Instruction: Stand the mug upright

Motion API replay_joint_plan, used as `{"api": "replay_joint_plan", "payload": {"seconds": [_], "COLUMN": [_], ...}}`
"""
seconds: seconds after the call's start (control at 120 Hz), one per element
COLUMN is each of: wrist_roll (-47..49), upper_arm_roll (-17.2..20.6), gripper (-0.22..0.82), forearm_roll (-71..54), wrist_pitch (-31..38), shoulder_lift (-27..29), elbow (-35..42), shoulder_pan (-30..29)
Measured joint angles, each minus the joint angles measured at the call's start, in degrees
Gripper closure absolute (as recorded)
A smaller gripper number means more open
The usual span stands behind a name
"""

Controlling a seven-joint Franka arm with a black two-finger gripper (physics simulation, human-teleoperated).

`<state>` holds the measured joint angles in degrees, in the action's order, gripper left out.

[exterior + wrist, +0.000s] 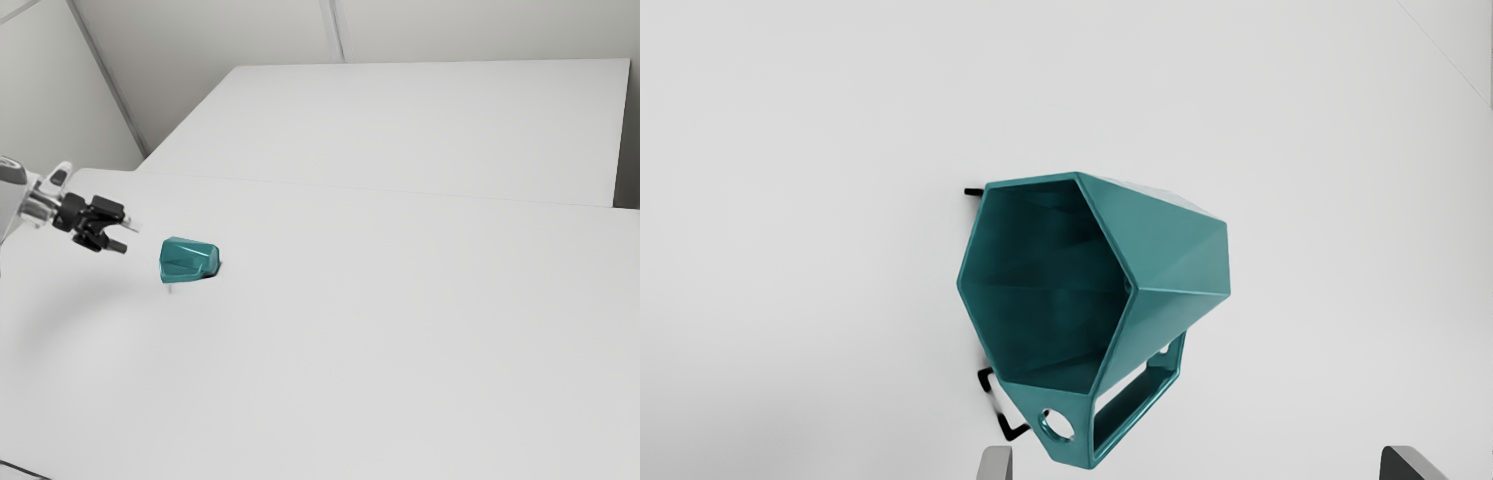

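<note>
So the tool [128, 237] is spread wide, nothing pinched. Teal mug [188, 262]'s just ahead of it, not touching, tipped over on the bench [400, 350], mouth kinda facing the tool, handle [1136, 412] out sideways.

The table [400, 350] is white and plain. Behind it, there is a second white surface [420, 130], and a thin line [350, 188] runs between them. The walls [200, 40] are pale grey, with darker strips [105, 80]. The light is soft, and a faint shade [80, 315] lies at the exterior view's left.
</note>
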<state>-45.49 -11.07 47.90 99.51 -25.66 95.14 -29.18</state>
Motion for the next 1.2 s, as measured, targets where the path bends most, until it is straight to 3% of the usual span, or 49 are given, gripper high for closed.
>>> {"api": "replay_joint_plan", "payload": {"seconds": [1.2], "wrist_roll": [-0.8], "upper_arm_roll": [0.6], "gripper": [0.0], "forearm_roll": [9.0], "wrist_pitch": [-0.1], "shoulder_lift": [-9.6], "elbow": [-4.6], "shoulder_pan": [4.1]}}
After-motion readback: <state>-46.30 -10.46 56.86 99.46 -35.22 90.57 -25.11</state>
